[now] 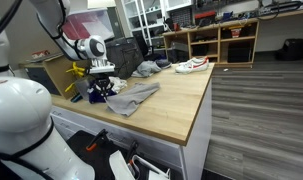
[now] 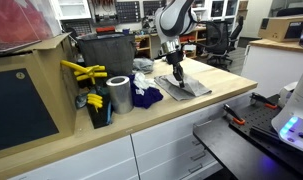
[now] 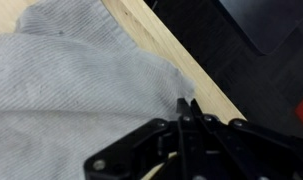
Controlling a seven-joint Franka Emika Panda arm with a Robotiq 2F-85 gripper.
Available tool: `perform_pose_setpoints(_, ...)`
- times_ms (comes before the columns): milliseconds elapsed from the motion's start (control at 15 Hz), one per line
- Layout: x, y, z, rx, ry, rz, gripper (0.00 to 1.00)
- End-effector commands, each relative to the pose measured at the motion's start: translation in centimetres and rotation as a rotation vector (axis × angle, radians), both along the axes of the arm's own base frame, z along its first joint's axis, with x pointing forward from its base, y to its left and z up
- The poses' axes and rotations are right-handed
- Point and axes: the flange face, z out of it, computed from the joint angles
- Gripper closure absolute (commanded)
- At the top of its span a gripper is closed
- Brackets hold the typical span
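Observation:
A grey knitted cloth (image 3: 71, 90) lies spread on the wooden tabletop (image 3: 181, 55), near its edge. It shows in both exterior views (image 1: 131, 97) (image 2: 186, 86). My gripper (image 3: 187, 104) is shut, its two black fingertips pressed together right at the cloth's edge, which puckers up between them. In both exterior views the gripper (image 1: 104, 86) (image 2: 177, 70) points down onto one end of the cloth, low over the table.
A metal can (image 2: 118, 95), yellow-handled tools (image 2: 83, 72), a dark blue cloth (image 2: 144, 97) and a dark bin (image 2: 103, 55) stand by the cloth. A white shoe (image 1: 191, 66) and a grey bundle (image 1: 146, 69) lie at the table's far end. The table edge (image 3: 206, 85) drops to a dark surface.

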Motion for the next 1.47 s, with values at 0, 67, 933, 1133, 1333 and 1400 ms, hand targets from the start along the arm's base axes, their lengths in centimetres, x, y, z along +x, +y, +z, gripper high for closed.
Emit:
perform_pose_setpoints(0, -0.1, 0.4, -0.8, -0.013, 0.011, 0.036, 0.99)
perform_pose_setpoints(67, 0.1, 0.5, -1.0, -0.018, 0.011, 0.037, 0.99)
perform_pose_setpoints(933, 1.7, -2.2, -0.1, 0.076, -0.026, -0.164, 0.17)
perform_pose_setpoints(1133, 3.2, -4.2, 1.1, 0.129, -0.054, -0.316, 0.0)
perform_pose_setpoints(1333, 5.2, -7.7, 1.8, 0.129, -0.107, -0.475, 0.0)
perform_pose_setpoints(1400, 5.9, -9.0, 1.9, 0.119, -0.128, -0.523, 0.0)
